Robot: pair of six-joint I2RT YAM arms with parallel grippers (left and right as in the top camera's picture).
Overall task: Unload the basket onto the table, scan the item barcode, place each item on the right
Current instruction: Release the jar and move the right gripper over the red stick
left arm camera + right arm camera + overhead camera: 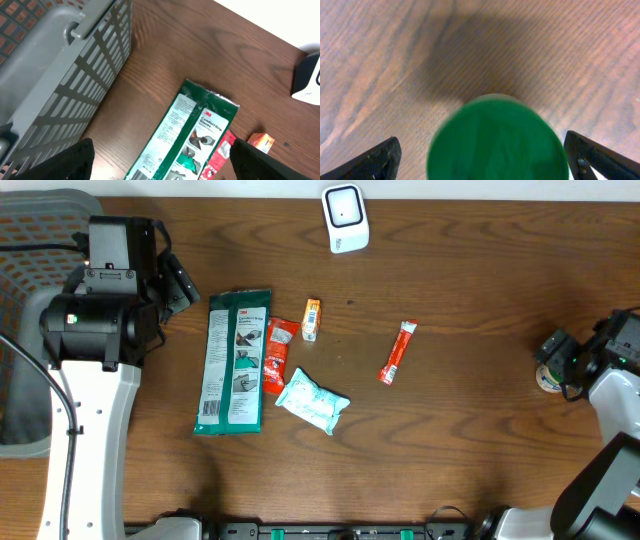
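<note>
A white scanner (345, 218) stands at the far edge of the table (470, 450). Well to its right and nearer, the right gripper (481, 142) hangs over a blurred green-topped tub (495, 155). Its jaws are spread wide, clear of the tub on both sides. Left of the scanner and nearer, the left gripper (162, 147) is wide open and empty above a green glove pack (187, 125), beside a grey basket (60, 75).
</note>
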